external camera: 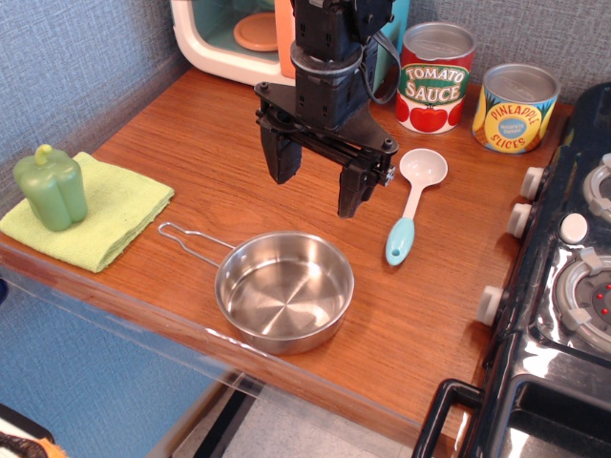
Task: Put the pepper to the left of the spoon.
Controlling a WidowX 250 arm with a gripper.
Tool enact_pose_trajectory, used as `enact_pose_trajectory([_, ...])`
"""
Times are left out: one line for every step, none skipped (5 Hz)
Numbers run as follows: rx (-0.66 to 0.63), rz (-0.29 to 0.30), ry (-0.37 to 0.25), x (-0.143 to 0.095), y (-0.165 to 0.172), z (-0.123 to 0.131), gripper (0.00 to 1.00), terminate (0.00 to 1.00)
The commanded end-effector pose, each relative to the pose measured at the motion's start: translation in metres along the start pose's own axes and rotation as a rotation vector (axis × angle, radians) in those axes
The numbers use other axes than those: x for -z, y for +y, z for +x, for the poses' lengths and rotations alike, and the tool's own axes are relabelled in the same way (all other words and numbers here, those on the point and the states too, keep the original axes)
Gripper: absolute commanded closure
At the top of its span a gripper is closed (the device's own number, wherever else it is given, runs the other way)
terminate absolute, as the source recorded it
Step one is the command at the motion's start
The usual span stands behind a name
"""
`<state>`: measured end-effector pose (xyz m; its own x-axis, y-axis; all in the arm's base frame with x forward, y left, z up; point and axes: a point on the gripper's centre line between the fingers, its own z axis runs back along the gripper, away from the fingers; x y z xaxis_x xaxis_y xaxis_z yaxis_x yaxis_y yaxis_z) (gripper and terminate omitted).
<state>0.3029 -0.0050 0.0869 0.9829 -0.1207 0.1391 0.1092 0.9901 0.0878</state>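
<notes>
While pepper [52,186] sits apart, pan [284,289] flanks spoon [412,204].

Stove [563,286] cut off (right edge); arm's top too.

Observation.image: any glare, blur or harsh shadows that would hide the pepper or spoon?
In observation.image, the pepper and spoon are sharp and evenly lit; glare sits only on the pan and the stove; the open gripper casts only a soft shadow.

Bright, even light, soft shadows — glare on the steel pan [284,289] and stove [563,315], foreground clear panel [124,324] slightly blurred.
</notes>
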Motion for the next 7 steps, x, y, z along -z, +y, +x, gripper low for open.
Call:
enact_pose_trajectory([0.0,0.0,0.0,0.0,0.0,0.0,0.0,0.0])
enact_pose_trajectory([-0.065,-0.035,-0.031,-0.018,0.03,-0.003,0.0,0.0])
enact_pose_trajectory([-0.134,-0.082,-0.044,-0.032,0.065,-0.012,0.0,0.0])
enact_pose_trajectory([-0.18,-0.093,-0.04,-0.045,0.095,-0.025,0.0,0.0])
enact_pose_trajectory([-0.247,0.001,0.009,-0.055,0.131,-0.047,0.0,0.0])
enact_pose_trajectory([-0.314,0.014,0.039,-0.046,0.157,-0.06,0.0,0.0])
enact_pose_trajectory([-0.359,0.061,0.089,-0.033,0.179,-0.068,0.0,0.0])
